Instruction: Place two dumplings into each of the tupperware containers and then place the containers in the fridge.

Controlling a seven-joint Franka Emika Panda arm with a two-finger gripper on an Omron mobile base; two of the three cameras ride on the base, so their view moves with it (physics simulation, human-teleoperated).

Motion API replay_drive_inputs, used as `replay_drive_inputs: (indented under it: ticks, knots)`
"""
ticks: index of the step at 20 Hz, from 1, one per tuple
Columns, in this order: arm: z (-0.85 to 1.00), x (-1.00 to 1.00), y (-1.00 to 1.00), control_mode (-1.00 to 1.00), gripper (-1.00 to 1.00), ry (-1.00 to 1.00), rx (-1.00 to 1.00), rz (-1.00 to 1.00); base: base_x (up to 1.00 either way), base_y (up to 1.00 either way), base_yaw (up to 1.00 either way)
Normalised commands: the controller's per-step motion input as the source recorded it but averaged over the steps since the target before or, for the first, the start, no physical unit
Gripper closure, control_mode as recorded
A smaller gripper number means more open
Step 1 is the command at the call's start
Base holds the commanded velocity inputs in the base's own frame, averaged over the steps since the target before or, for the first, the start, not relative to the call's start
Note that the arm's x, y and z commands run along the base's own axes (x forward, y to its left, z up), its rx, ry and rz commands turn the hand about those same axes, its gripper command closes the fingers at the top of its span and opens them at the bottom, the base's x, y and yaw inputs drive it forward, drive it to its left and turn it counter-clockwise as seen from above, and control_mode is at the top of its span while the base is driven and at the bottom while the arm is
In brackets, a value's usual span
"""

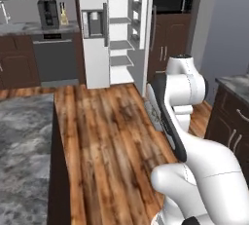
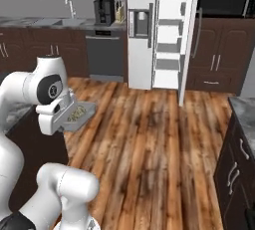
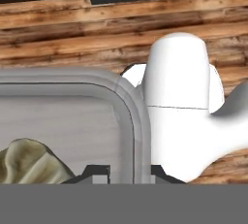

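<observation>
From the left base view the fridge (image 1: 114, 29) stood open across the wood floor (image 1: 112, 136). The right base view had the grey tupperware container (image 2: 79, 115) carried mid-air with dumplings (image 2: 75, 116) inside. In the hand view the end effector (image 3: 130, 172) was pinching its rim, so I'd keep it level approaching a shelf.

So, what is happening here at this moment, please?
The robot arm carries a clear greyish tupperware container above the wooden floor, with its claw shut on the container's rim. Dumplings lie inside it. The fridge stands ahead with one door open and its white shelves mostly bare, some way off.
</observation>
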Motion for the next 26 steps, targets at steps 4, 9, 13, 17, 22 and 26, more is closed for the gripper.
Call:
replay_drive_inputs:
  ticks: [4, 9, 13, 17, 22, 26]
  knots:
    - [0.0, 0.0, 0.0, 1.0, 1.0, 0.0, 0.0, 0.0, 1.0, -0.23, 0.0]
    - [0.0, 0.0, 0.0, 1.0, 1.0, 0.0, 0.0, 0.0, 1.0, -0.3, 0.0]
    - [0.0, 0.0, 0.0, 1.0, 1.0, 0.0, 0.0, 0.0, 1.0, -0.36, 0.0]
    - [0.0, 0.0, 0.0, 1.0, 1.0, 0.0, 0.0, 0.0, 0.99, -0.42, 0.0]
    - [0.0, 0.0, 0.0, 1.0, 1.0, 0.0, 0.0, 0.0, 1.0, -0.21, 0.0]
    - [0.0, 0.0, 0.0, 1.0, 1.0, 0.0, 0.0, 0.0, 1.0, -0.07, 0.0]
